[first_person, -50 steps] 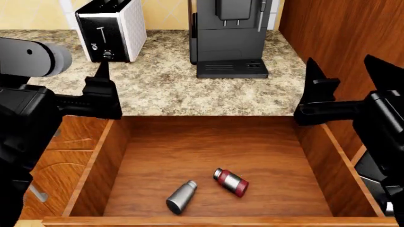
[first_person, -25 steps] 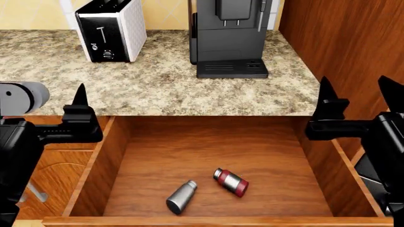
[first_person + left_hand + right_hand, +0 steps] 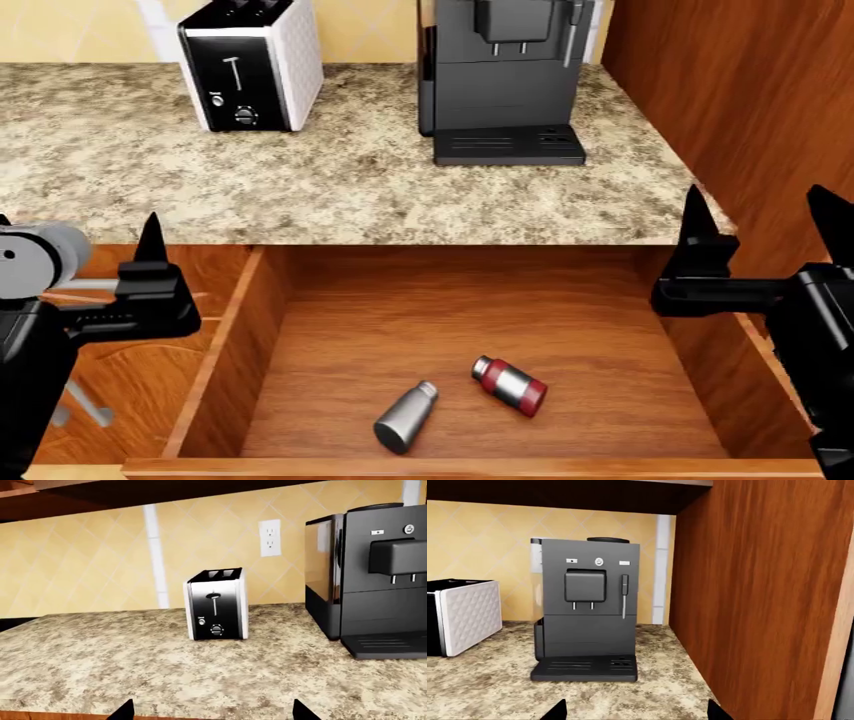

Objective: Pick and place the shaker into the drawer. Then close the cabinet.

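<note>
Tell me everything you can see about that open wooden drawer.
The drawer is a wide, deep box of smooth reddish-brown wood, pulled fully out from under the speckled granite countertop. Its sides and bottom are plain and flat. Two small things lie on their sides on its floor near the front: a grey metal shaker and a red-banded shaker, close together but apart. Neither pincer touches the drawer; both hang above its side walls.

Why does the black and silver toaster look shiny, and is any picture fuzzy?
Left wrist view: the black and silver toaster has a bright streak of glare on its glossy front. Head view: everything is sharp, and a soft shadow runs along the reddish-brown wooden drawer at its back wall.
</note>
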`<state>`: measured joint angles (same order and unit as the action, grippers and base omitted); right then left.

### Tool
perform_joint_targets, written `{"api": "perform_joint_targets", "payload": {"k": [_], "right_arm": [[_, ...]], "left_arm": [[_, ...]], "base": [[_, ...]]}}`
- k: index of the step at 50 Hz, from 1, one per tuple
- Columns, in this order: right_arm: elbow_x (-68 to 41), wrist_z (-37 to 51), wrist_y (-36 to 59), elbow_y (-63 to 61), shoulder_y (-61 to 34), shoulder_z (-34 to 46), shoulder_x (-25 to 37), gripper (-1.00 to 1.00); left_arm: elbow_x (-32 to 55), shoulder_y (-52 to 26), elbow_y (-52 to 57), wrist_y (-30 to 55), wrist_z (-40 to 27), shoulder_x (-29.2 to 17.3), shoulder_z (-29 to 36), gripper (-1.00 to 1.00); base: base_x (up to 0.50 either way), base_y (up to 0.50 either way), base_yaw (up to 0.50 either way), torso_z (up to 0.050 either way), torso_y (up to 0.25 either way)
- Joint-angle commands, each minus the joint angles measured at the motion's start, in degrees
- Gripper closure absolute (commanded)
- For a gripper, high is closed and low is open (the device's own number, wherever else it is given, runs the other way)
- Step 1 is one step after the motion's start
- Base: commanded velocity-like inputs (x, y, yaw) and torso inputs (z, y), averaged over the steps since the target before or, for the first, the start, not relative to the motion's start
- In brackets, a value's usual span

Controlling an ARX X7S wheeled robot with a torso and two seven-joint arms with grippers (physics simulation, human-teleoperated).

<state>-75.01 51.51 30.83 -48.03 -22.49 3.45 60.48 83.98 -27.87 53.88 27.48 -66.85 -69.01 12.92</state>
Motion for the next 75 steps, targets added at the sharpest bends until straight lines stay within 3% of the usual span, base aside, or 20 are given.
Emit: {"api": "perform_joint_targets", "payload": {"k": [1,27,42,75], "right_arm": [[1.2,-0.2,-0.3,-0.2,1.0,0.0,-0.3,-1.0],[1.3,0.3,-0.6,-0.7,1.8,-0.1,-0.7,-1.0],[1.7,0.4,0.0,-0.3,0.7,1.2,-1.7,-1.0],[3.5,-0.9,-1.6,-0.3,4.4,0.6,-2.4,-1.0]], "left_arm": [[-1.3,2.7,0.3,-1.3,0.3,-0.5,-0.9,-1.0],[-4.3,10.5,0.9,-5.7,1.8,-1.5,-3.7,-1.0],[-3.3,8.3,0.7,-4.1,1.6,-1.2,-2.9,-1.0],[-6.8,15.3,0.9,-7.2,2.5,-1.8,-5.2,-1.0]], "base": [[0.0,0.26,0.0,0.0,0.0],[0.0,0.27,0.0,0.0,0.0],[0.0,0.36,0.0,0.0,0.0],[0.0,0.36,0.0,0.0,0.0]]}}
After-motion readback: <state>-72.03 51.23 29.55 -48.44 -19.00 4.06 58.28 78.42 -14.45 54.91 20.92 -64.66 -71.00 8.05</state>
